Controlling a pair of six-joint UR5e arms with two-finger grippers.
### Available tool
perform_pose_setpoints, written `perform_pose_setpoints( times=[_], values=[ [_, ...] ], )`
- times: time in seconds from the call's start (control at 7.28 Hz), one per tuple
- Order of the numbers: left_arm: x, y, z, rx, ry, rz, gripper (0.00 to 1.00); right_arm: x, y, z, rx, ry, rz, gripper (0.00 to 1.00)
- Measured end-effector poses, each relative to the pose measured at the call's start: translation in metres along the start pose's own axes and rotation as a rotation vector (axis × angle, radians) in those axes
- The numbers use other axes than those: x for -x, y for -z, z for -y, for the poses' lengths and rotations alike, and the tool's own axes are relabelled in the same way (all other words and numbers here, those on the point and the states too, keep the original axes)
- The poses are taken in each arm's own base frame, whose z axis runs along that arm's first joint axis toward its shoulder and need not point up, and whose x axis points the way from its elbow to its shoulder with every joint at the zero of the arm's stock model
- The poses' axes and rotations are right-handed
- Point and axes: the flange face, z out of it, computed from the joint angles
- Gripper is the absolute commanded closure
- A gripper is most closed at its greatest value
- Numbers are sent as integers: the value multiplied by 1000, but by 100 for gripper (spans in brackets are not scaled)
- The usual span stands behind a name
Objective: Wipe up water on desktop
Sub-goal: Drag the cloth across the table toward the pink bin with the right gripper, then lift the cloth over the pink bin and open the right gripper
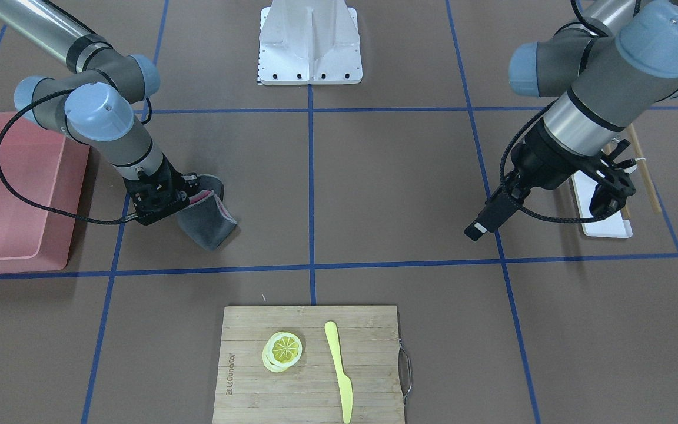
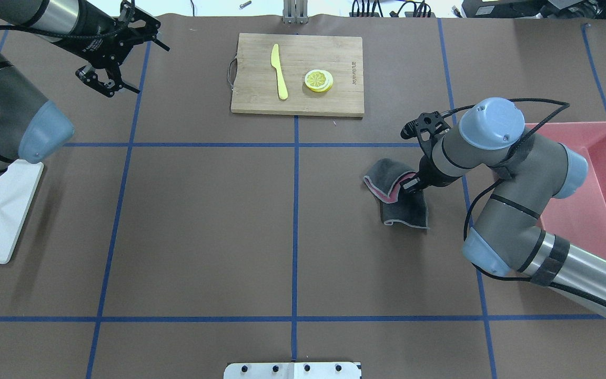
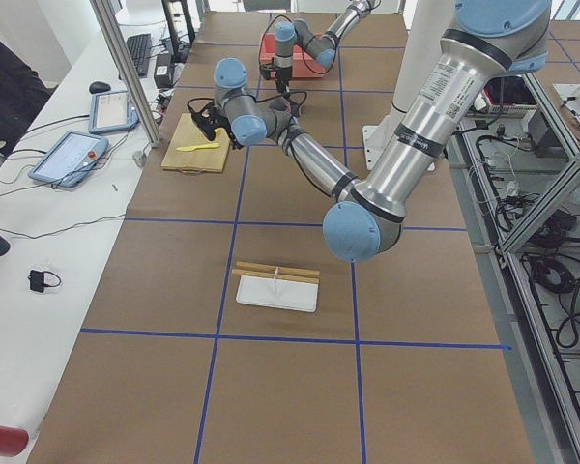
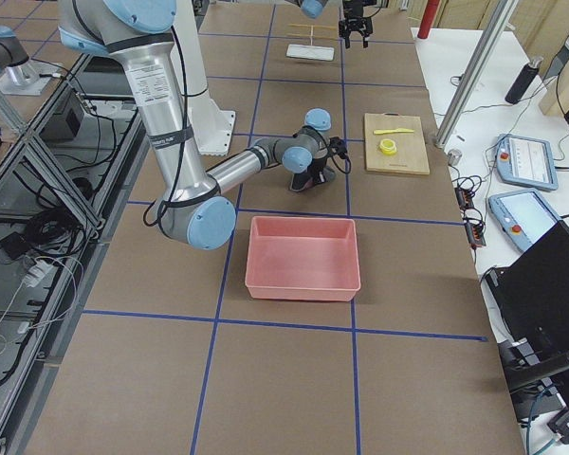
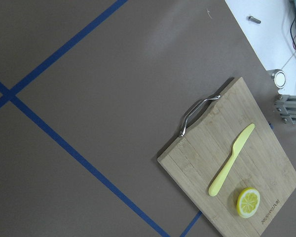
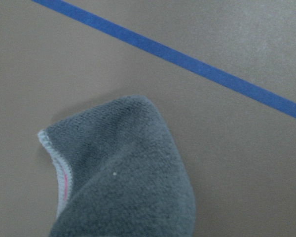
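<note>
While right hand pinches grey cloth, desktop directly beneath

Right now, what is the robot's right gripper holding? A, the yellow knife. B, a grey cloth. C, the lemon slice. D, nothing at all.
B: the right gripper is closed on the grey cloth, whose lower end droops to the desktop, while the yellow knife and lemon slice lie on the cutting board.
</note>
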Motion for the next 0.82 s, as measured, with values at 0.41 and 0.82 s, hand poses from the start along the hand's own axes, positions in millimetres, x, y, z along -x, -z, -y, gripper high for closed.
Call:
perform_pose_setpoints(
  times=[0.41,0.82],
  values=[
    [1,-1,1,0,1,2,2,-24,10,7,20,-8,-51,100],
    [1,-2,1,0,2,3,2,-64,36,18,39,25,-114,100]
  ],
)
